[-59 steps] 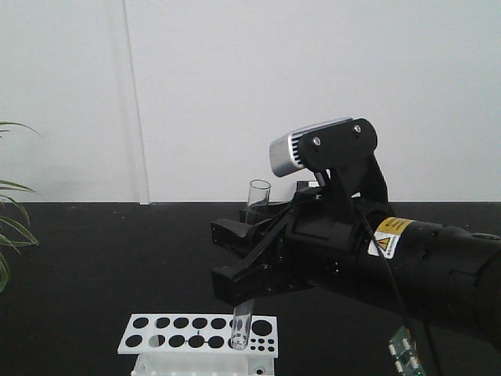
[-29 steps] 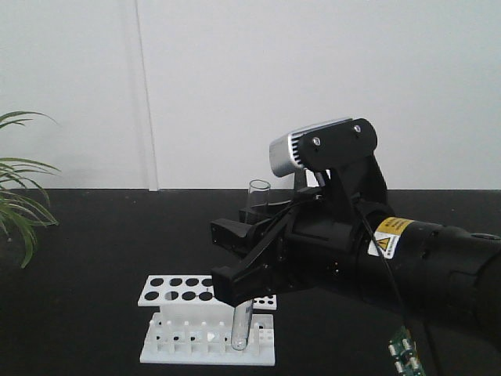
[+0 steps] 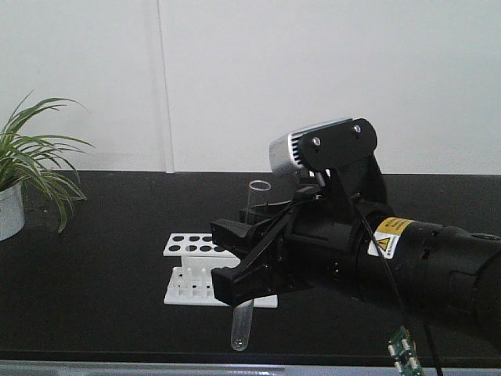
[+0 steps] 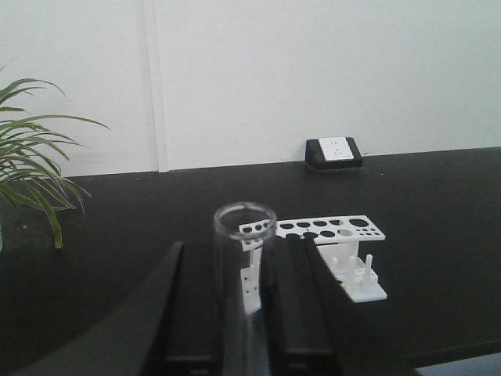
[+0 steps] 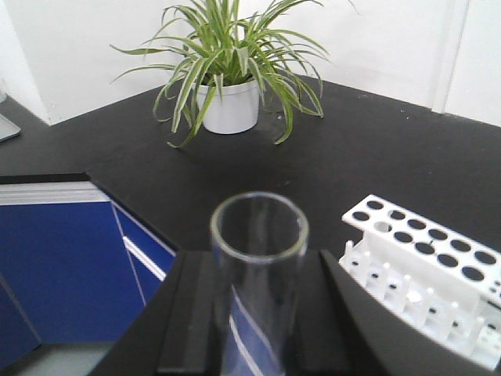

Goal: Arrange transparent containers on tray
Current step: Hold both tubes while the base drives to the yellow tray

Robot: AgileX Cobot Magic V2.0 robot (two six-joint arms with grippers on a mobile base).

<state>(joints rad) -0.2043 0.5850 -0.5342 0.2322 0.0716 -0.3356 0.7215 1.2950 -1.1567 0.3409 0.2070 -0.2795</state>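
Observation:
In the front view my right gripper (image 3: 227,258) reaches in from the right, shut on a clear test tube (image 3: 239,325). The tube is held nearly upright, with its open rim above the fingers and its round bottom below them. The right wrist view shows the same tube (image 5: 258,235) between that gripper's (image 5: 258,290) black fingers. My left gripper (image 4: 235,270) is shut on another test tube (image 4: 244,235), rim towards the camera. The left gripper does not show in the front view. The tray is out of view.
A white rack with round holes (image 3: 192,244) (image 4: 337,231) (image 5: 423,243) stands on the black counter behind the right gripper. A potted plant (image 3: 35,149) (image 5: 227,55) is at the counter's left end. Blue cabinets (image 5: 55,266) lie below the counter edge. A wall socket (image 4: 334,150) sits at the back.
In the front view the rack and counter have slid up and right, and the plant's pot has come into sight. The right gripper and its tube keep the same place in the frame.

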